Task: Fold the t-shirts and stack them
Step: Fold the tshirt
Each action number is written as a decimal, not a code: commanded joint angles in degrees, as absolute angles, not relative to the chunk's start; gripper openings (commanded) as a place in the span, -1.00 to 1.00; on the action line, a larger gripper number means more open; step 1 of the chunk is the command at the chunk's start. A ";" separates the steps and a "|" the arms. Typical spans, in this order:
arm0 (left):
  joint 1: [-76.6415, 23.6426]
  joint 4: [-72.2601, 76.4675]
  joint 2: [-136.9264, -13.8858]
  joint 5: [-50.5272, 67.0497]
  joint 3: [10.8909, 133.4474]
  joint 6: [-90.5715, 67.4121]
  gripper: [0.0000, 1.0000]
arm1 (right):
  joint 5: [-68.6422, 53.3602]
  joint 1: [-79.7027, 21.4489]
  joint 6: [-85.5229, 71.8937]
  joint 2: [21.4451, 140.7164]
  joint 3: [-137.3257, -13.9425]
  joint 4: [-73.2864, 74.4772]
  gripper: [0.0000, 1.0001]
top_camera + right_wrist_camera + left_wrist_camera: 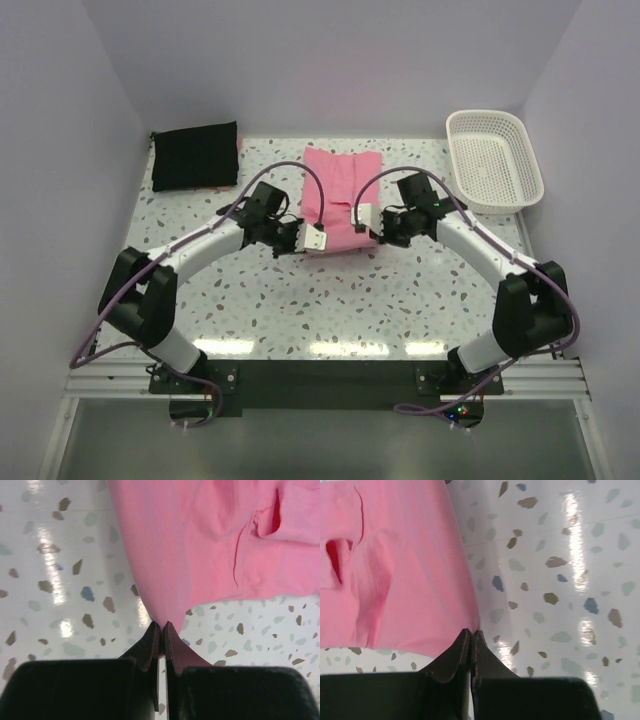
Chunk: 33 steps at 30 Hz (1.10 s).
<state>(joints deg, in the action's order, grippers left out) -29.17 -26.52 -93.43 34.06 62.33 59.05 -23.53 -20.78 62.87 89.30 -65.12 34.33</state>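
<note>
Gripping pink t-shirt (342,190) near corners; left end effector (316,238), right end effector (362,220) clamped; long axis near-to-far.

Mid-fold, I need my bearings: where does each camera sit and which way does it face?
Top external: above and behind the bases, looking down on table, pink shirt, black shirt, basket; both arms show.
Left wrist: on the left arm, looking along the left pincer, shut on the pink shirt's corner.
Right wrist: mirrors it, right pincer shut on the other corner.
Shared: all three see the pink shirt.
</note>
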 commanded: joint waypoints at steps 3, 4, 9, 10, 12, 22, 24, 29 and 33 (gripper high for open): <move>-32.78 -44.70 -84.04 42.44 58.80 60.72 -1.00 | -28.73 -22.41 66.88 76.22 -60.21 53.06 -1.00; -33.65 -47.96 -82.89 43.67 58.71 62.21 -1.00 | -30.22 -22.76 66.80 74.11 -60.03 55.96 -1.00; -35.07 -60.81 -76.91 50.18 62.13 59.51 -1.00 | -36.74 -22.76 66.19 65.49 -62.84 69.52 -1.00; -34.98 -61.52 -76.82 50.01 64.66 58.54 -1.00 | -36.48 -22.68 65.75 65.91 -63.54 69.09 -1.00; -33.84 -61.79 -78.47 48.96 67.57 57.57 -1.00 | -36.47 -22.41 64.25 70.10 -66.96 67.42 -1.00; -22.06 -61.00 -110.01 47.81 96.73 54.16 -0.99 | -38.24 -13.72 67.06 105.93 -91.03 66.79 -1.00; -21.45 -59.94 -116.67 46.76 100.09 53.44 -0.96 | -37.62 -12.57 67.41 112.29 -98.50 68.81 -1.00; -20.57 -53.46 -126.02 41.50 105.03 50.63 -0.96 | -36.39 -12.48 63.12 124.96 -106.96 66.64 -1.00; -20.57 -51.77 -130.68 40.17 105.56 48.87 -0.95 | -34.63 -12.83 60.57 127.87 -105.39 63.29 -1.00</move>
